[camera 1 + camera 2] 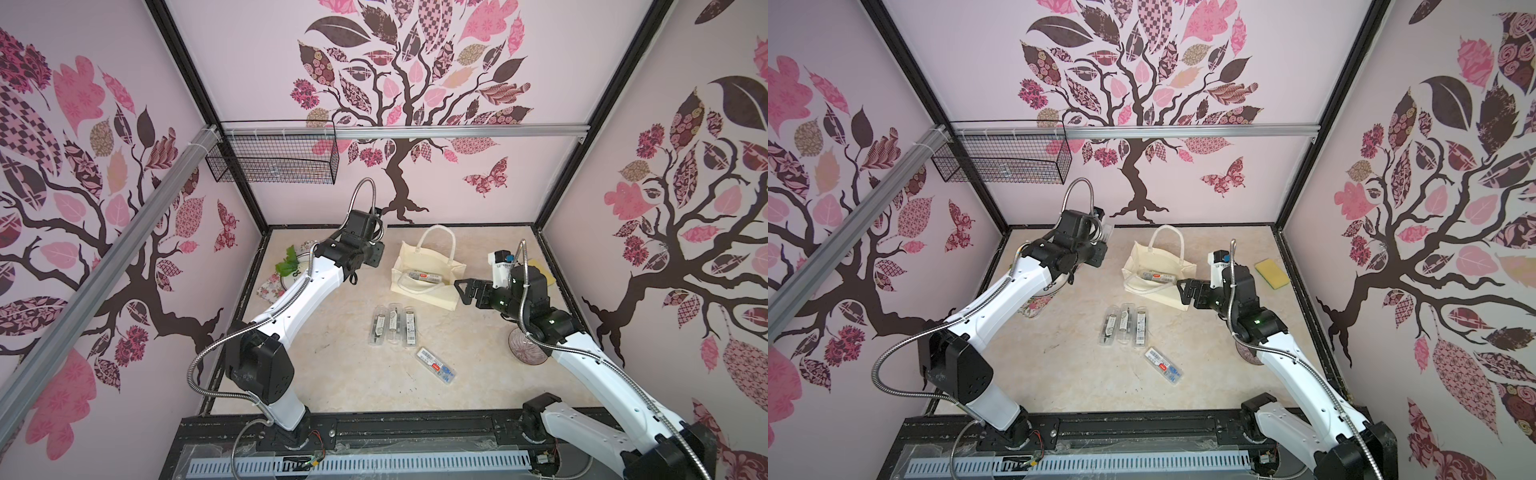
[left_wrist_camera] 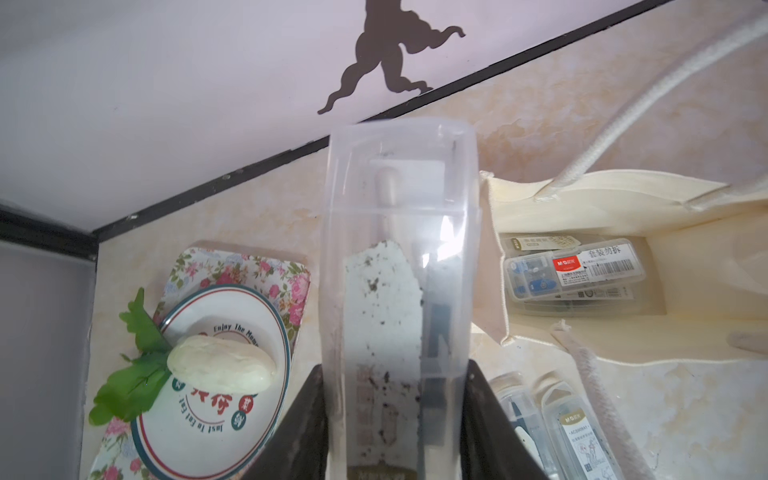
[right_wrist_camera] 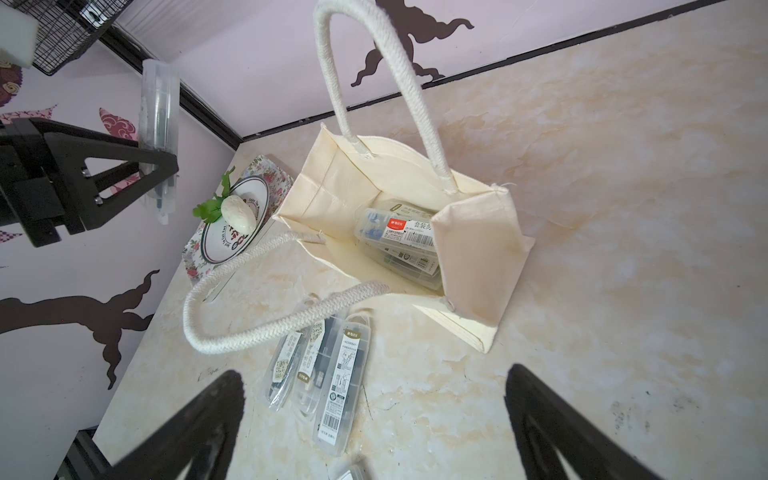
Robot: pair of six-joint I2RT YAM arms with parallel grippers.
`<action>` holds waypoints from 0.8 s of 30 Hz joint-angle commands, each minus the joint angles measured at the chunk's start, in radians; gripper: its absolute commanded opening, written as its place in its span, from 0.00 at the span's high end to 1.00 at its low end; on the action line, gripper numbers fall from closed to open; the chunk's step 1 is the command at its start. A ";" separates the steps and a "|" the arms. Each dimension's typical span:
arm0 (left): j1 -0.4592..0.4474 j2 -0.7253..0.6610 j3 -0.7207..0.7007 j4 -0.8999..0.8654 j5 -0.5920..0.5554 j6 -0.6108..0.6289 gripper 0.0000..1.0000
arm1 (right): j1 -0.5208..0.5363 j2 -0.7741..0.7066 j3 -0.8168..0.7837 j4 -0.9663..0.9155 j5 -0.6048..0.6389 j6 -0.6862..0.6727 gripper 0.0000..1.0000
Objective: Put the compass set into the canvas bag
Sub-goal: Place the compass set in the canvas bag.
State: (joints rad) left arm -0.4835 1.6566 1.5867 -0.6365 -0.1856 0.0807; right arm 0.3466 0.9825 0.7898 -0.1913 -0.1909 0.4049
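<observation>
While my left gripper (image 2: 395, 386) is clamped on a compass case (image 2: 399, 249), raised beside the canvas bag (image 2: 582, 199), carrying is in hand. My right gripper (image 3: 374, 371) stands wide, empty. Next move, I judge: centre over the mouth, then release.

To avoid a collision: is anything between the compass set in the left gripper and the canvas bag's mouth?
Nothing visible does. The left gripper holds the compass set raised beside the canvas bag, whose mouth gapes open. One handle stands upright on the far rim; the open right gripper sits outside the bag's corner.
</observation>
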 commanded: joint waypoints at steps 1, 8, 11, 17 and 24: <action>-0.008 0.027 0.067 0.082 0.090 0.181 0.74 | 0.000 -0.027 0.003 0.016 0.017 0.006 0.00; -0.080 0.079 0.046 0.189 0.126 0.471 0.75 | 0.000 -0.050 -0.013 0.025 0.040 0.014 0.00; -0.128 0.110 0.047 0.236 0.090 0.570 0.77 | 0.000 -0.060 -0.021 0.027 0.047 0.017 0.00; -0.196 0.177 0.061 0.298 0.059 0.679 0.78 | 0.000 -0.078 -0.033 0.024 0.051 0.019 0.00; -0.239 0.242 0.074 0.260 0.092 0.752 0.77 | 0.000 -0.090 -0.042 0.016 0.064 0.014 0.00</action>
State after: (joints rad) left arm -0.7136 1.8774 1.5993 -0.3840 -0.1062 0.7673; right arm 0.3466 0.9092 0.7471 -0.1768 -0.1452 0.4225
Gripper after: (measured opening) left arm 0.405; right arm 0.998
